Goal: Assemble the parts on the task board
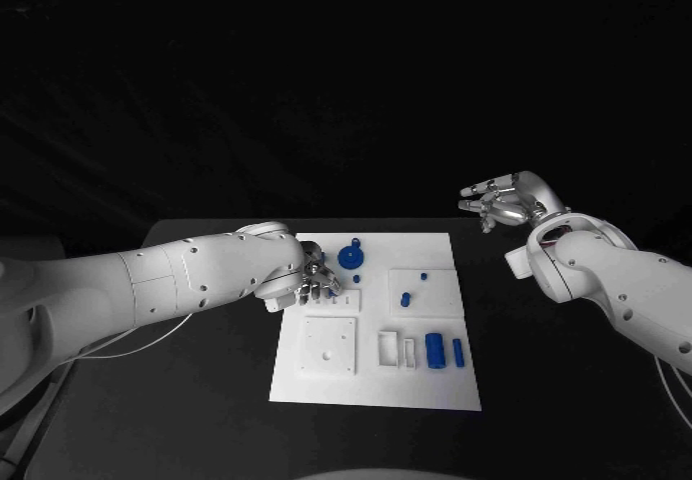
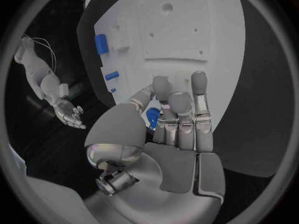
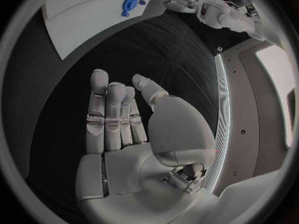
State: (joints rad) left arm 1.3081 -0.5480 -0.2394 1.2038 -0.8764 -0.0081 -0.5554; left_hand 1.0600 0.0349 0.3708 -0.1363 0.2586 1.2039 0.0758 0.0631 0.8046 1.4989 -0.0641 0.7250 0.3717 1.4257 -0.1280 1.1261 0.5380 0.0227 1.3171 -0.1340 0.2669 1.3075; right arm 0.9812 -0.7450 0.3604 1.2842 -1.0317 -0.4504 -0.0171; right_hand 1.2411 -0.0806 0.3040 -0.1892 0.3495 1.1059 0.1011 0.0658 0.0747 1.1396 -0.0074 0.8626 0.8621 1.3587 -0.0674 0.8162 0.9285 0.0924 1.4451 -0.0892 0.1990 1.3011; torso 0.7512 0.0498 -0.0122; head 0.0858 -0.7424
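Inspector: The left arm point(image 1: 159, 280) is nearest the camera; its left hand point(image 1: 303, 283) is found over the left edge of the task board point(image 1: 433, 390), fingers curled, with a small blue part point(image 2: 151, 117) seen between thumb and fingertips in the left wrist view. A pinch on that part is judged; firm contact cannot be confirmed.

Assessor: And the right hand point(image 1: 505, 203)?

Inspector: It is held well apart from the board, beyond its far right corner, fingers extended, nothing gripped.

Assessor: Remaining parts?

Inspector: A blue disc piece point(image 1: 352, 257) stands near the board's far edge; blue cylinders point(image 1: 434, 350) lie near its near right side.

Assessor: Recommendation?

Inspector: The pinched part should be kept upright and squared over its seat before being lowered; the grip should be verified first.
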